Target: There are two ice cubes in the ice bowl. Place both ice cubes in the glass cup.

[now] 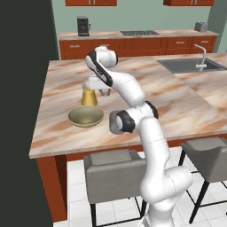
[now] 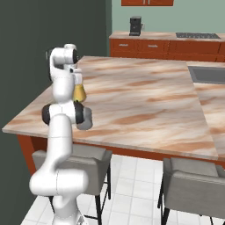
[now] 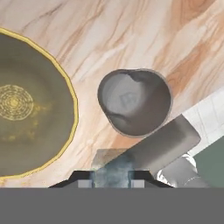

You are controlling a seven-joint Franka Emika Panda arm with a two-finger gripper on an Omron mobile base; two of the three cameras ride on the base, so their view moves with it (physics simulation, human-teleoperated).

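The gripper (image 3: 113, 177) hung over the marble counter (image 1: 177, 111), looking almost straight down. Its 2 dark fingertips (image 3: 83, 180) sat close together, clamped on 1 ice cube (image 3: 112, 173), a pale bluish block filling the narrow gap between them. The cube looked roughly as wide as tall, so no long axis could be told; its flat faces lay square to the fingers.

In the hand view the glass cup (image 3: 135, 101) stood upright on the counter, mouth facing the camera, so its axis ran vertical. A faint squarish shape showed on the cup floor, possibly the other cube, but too blurred to confirm. The held cube sat just off the cup rim, toward the bottom of that view.

The bowl (image 3: 30, 109) lay just beside the cup, not touching, open side up. Its golden floor showed a ring pattern.

In the left base view the bowl (image 1: 86, 116) sat near the counter's front edge, with a yellow-filled flask (image 1: 89, 96) just behind it. The arm covered part of the cup there. 2 grey stools (image 1: 113, 177) stood below the counter edge.
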